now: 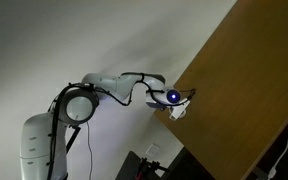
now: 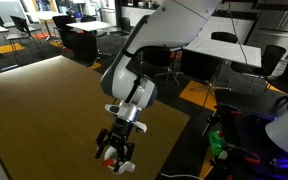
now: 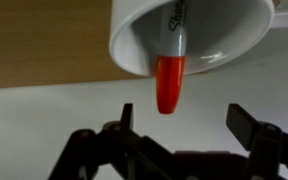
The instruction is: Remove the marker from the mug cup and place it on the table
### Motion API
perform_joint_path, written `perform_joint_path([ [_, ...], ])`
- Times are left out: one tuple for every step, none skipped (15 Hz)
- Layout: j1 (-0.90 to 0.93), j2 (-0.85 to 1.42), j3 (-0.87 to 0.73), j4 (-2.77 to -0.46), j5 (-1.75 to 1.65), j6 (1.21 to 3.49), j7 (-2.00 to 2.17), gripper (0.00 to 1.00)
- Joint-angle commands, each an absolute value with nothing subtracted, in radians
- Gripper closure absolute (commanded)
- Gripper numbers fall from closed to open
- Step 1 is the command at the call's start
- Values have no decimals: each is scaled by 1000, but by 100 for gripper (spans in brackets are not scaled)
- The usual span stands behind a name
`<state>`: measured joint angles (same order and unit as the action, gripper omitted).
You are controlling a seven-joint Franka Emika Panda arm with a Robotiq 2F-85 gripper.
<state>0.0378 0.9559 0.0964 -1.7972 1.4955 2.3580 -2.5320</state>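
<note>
In the wrist view the white mug cup (image 3: 199, 35) fills the top, its opening facing me. The marker (image 3: 170, 80) stands in it, grey barrel inside and red cap sticking out toward my gripper (image 3: 184, 125). The gripper is open and empty. Its two dark fingers sit on either side just short of the cap tip, not touching it. In both exterior views the gripper (image 1: 176, 98) (image 2: 117, 150) hovers over the mug (image 1: 180, 112) (image 2: 127, 165) near the edge of the brown wooden table (image 1: 244, 90) (image 2: 54, 110).
The mug stands close to the table's edge (image 2: 174, 135). Beyond it are cables and a green object (image 2: 216, 145). Office desks and chairs (image 2: 224, 50) fill the background. A white wall (image 1: 74, 40) lies beside the table.
</note>
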Motion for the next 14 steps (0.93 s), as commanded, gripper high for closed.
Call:
perform_joint_path([
  [45, 977, 95, -1771, 1538, 2366, -2562, 9],
  [46, 980, 94, -1768, 1541, 2366, -2561, 12],
  [46, 981, 93, -1767, 1546, 2366, -2560, 10],
  [47, 982, 91, -1765, 1547, 2365, -2559, 13],
  [47, 984, 90, -1762, 1547, 2364, -2557, 13],
  [47, 985, 89, -1760, 1546, 2364, -2556, 17],
  [47, 987, 89, -1756, 1545, 2363, -2556, 18],
  [46, 988, 89, -1754, 1545, 2363, -2555, 22],
  [46, 989, 89, -1753, 1545, 2364, -2554, 24],
  [46, 989, 89, -1753, 1546, 2365, -2555, 26],
  [46, 989, 89, -1753, 1547, 2366, -2556, 29],
  [45, 988, 89, -1754, 1550, 2367, -2557, 29],
  [45, 987, 89, -1757, 1551, 2368, -2556, 32],
  [45, 987, 89, -1758, 1553, 2369, -2555, 32],
])
